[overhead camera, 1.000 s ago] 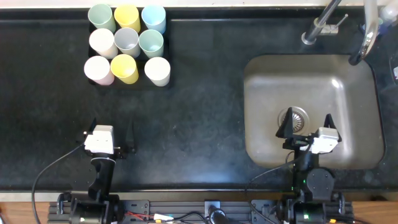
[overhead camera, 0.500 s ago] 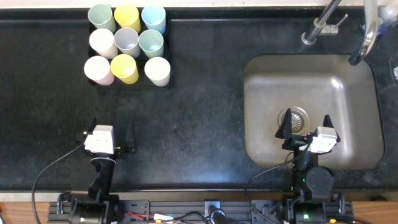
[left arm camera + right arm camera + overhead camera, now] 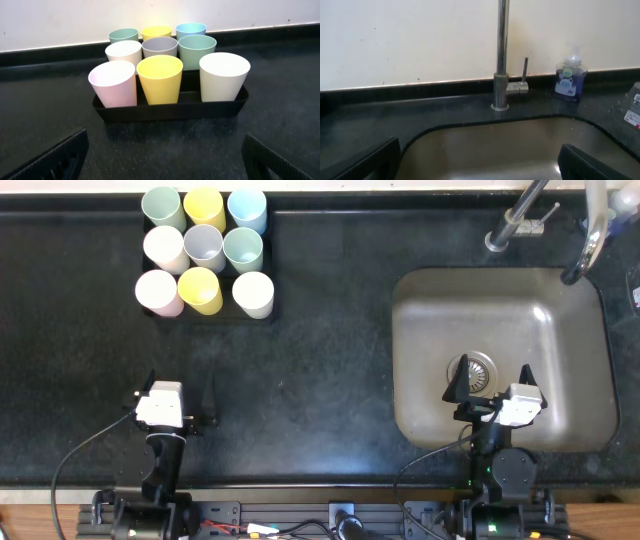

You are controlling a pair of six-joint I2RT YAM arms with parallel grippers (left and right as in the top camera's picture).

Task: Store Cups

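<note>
Several pastel cups [image 3: 205, 250] stand upright in a black tray [image 3: 268, 298] at the back left of the dark counter. The left wrist view faces them: a pink cup [image 3: 114, 84], a yellow cup [image 3: 160, 78] and a white cup [image 3: 224, 76] form the near row in the tray [image 3: 170, 111]. My left gripper [image 3: 178, 392] hovers near the front edge, well short of the tray, open and empty. Over the sink's front part, my right gripper [image 3: 490, 380] is open with nothing in it.
A steel sink [image 3: 560, 300] with a drain [image 3: 475, 368] fills the right side. A faucet [image 3: 502, 55] rises behind it, with a soap bottle [image 3: 569, 77] at its right. Bare dark counter [image 3: 320, 380] lies between tray and sink.
</note>
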